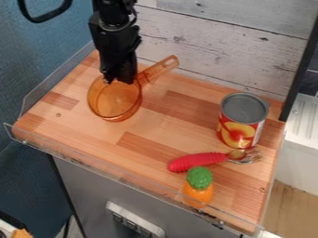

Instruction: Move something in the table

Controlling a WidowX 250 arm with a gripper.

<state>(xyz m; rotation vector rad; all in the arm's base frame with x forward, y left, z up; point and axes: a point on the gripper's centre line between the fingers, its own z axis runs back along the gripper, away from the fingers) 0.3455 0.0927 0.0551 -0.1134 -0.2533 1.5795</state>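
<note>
Orange pan [116, 103] — diagonal, handle [159, 69] toward upper right

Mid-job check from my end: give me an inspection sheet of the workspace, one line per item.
Surface: wooden tabletop with a clear raised edging along the front and left.
Job's things: amber see-through pan at the back left, handle angled toward the back wall.
Clutter: upright can at the right; red-handled utensil lying in front of it; green-topped orange toy near the front edge.
Gripper: hangs over the pan's back part; whether it touches the pan, cannot tell.
Cables: black loop, probably a cable, at the upper left, away from the pan.
Surroundings: whitewashed plank wall behind, blue wall at left.
</note>
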